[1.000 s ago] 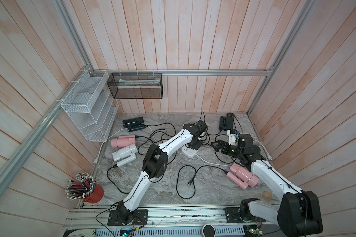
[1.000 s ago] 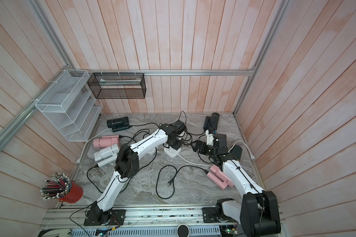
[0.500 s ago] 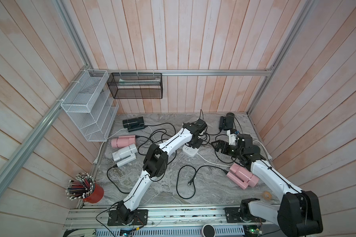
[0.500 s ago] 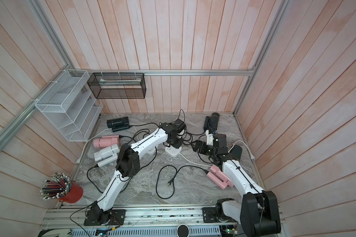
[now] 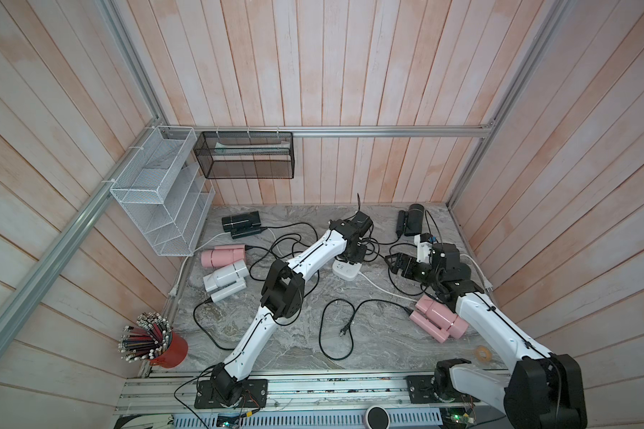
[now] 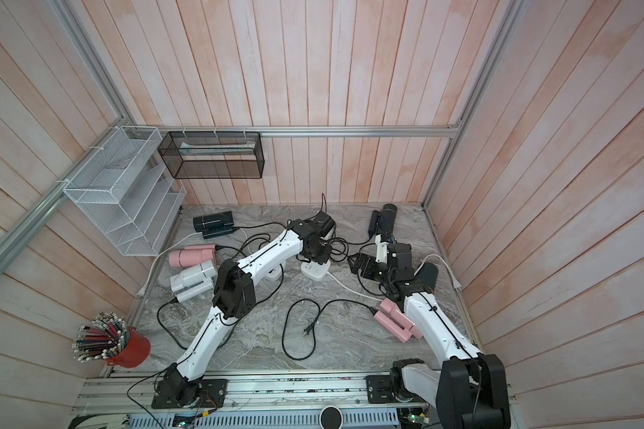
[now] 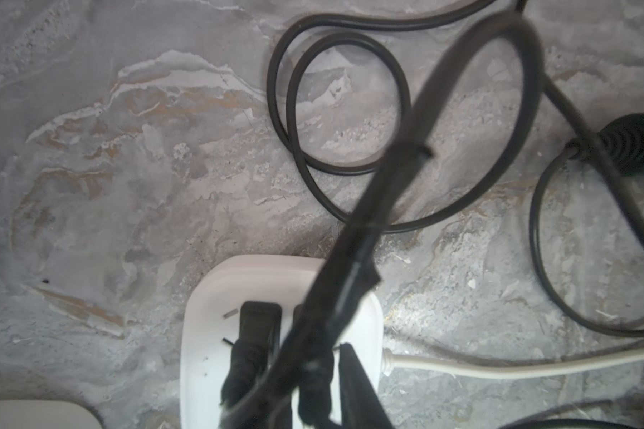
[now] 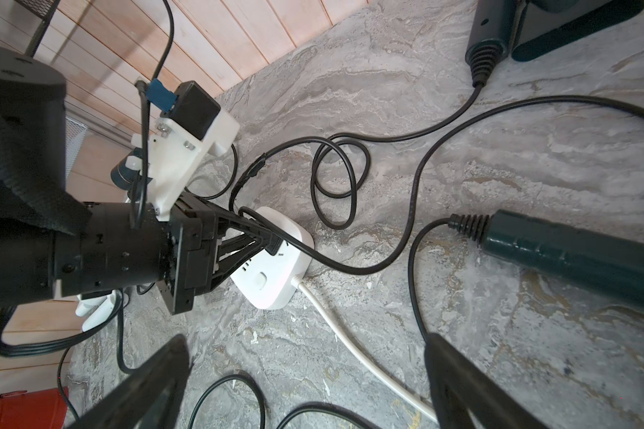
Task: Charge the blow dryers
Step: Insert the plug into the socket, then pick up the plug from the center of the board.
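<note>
Loose plug: a loose plug point(image 5: 344, 329) lies on the table nearest the bases. Its cord runs to the pink dryer point(image 5: 437, 321) beside the right arm, so that one is not charging.
Right gripper: the right gripper point(image 8: 307, 343) has its jaws spread wide and empty, short of the strip point(image 8: 276, 284).
Change: over the last second neither arm has visibly shifted; the left gripper point(image 8: 266, 237) has stayed down on the strip.
Left gripper: its fingers are narrowed about a black plug point(image 8: 274, 246) at a socket; whether clamped or letting go, I cannot tell.
Meaning: probably one insertion is finishing and release comes next.
Left side: the second pink dryer point(image 5: 222, 256) and the grey dryer point(image 5: 225, 276) lie together.
Far: a black dryer point(image 5: 240, 223) lies far left and a second black dryer point(image 5: 411, 224) far right, by the back wall.
Views: both wrist views show the strip's face with free slots point(image 7: 231, 314); the top views hide part of it under the wrist. The right wrist view shows a dark dryer handle point(image 8: 573, 256).
</note>
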